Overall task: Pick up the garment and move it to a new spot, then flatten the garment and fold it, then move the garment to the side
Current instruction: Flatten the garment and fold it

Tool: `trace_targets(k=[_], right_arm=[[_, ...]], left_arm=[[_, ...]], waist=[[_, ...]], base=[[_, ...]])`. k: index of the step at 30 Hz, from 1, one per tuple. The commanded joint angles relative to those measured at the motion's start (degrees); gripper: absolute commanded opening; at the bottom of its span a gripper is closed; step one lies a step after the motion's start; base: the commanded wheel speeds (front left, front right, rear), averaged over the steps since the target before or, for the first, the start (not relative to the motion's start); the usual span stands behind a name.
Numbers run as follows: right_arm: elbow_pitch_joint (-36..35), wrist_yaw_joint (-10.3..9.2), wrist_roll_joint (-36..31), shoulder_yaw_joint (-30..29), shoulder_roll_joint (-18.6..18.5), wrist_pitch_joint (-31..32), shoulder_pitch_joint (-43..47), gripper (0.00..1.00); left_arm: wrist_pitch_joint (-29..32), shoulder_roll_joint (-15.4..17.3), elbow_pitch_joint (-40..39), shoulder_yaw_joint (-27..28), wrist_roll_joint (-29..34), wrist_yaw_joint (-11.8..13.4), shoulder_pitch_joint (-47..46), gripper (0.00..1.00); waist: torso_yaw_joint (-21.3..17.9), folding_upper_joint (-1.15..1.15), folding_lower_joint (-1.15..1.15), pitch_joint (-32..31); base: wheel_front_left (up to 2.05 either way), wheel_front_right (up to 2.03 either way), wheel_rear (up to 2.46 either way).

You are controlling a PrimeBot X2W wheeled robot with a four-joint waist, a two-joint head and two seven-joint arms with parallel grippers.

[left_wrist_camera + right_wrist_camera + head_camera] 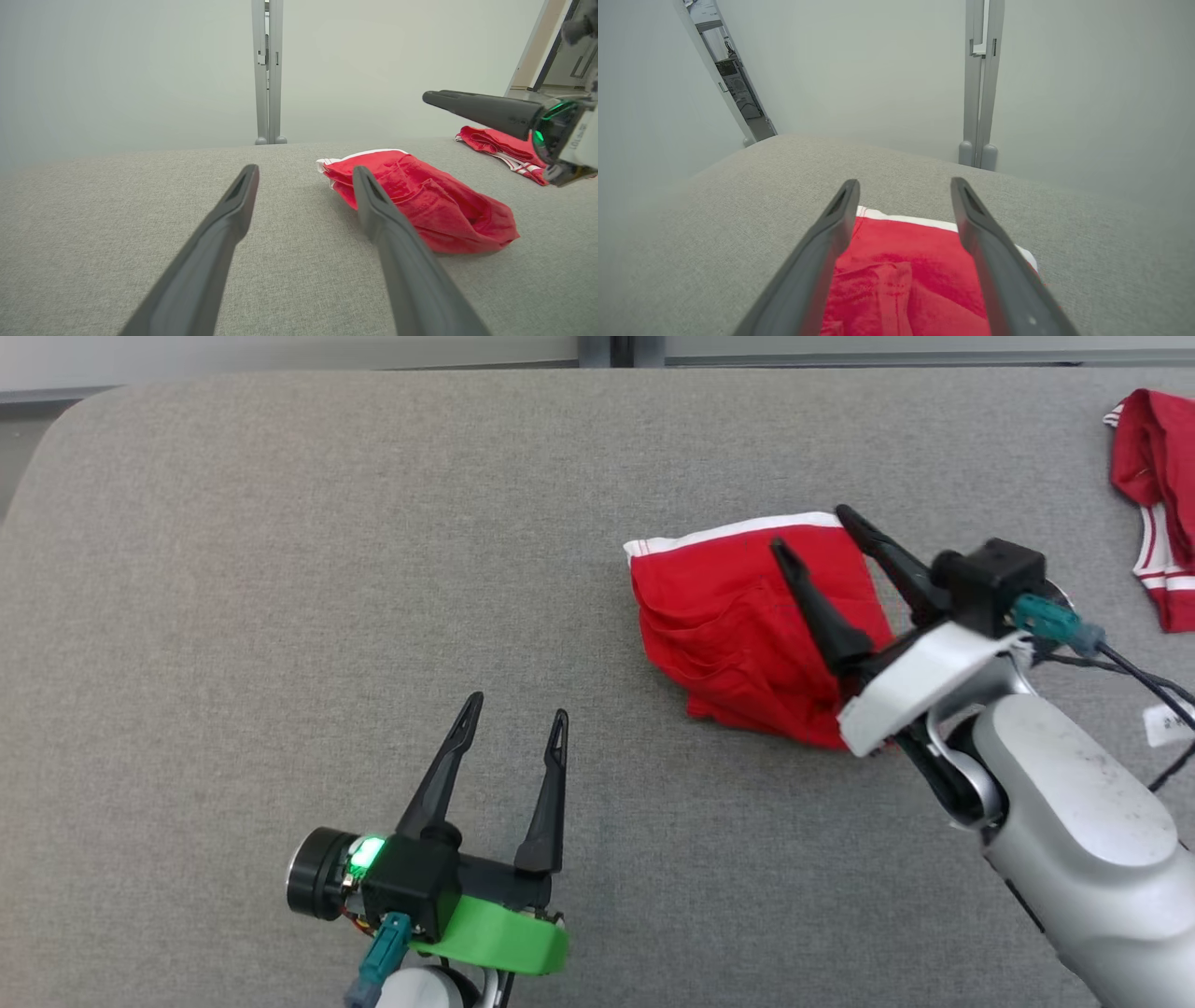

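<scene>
You have two red garments: near garment (738,635), far garment (1153,457). One grey table (280,569). Two grippers: left gripper (518,707), right gripper (808,526).

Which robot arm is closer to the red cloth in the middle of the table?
The right. The right end effector hovers open above the red cloth; the left end effector sits apart, to the cloth's left.
</scene>
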Motion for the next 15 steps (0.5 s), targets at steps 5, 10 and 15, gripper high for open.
trace_targets(k=[5, 10, 15], right_arm=[[3.20, -0.07, -3.52, -4.54, -1.50, -5.93, 6.69, 1.00], [1.82, -0.08, -5.04, -8.23, -1.26, -7.10, 13.11, 1.00], [-2.61, -0.08, -6.23, -11.67, -0.15, -7.05, 19.92, 1.00]], left_arm=[[-0.12, 0.08, -0.91, 2.20, -0.30, -0.21, 2.56, 1.00], [-0.12, 0.08, -1.99, 3.71, 0.06, -0.47, 4.25, 1.00], [-0.12, 0.07, -2.67, 5.06, 0.48, -0.68, 5.96, 1.00]], waist=[[-2.94, 0.00, 0.00, -2.79], [-4.00, 0.00, 0.00, -3.90], [-4.17, 0.00, 0.00, -5.16]], base=[[0.00, 0.00, 0.00], [0.00, 0.00, 0.00], [0.00, 0.00, 0.00]])
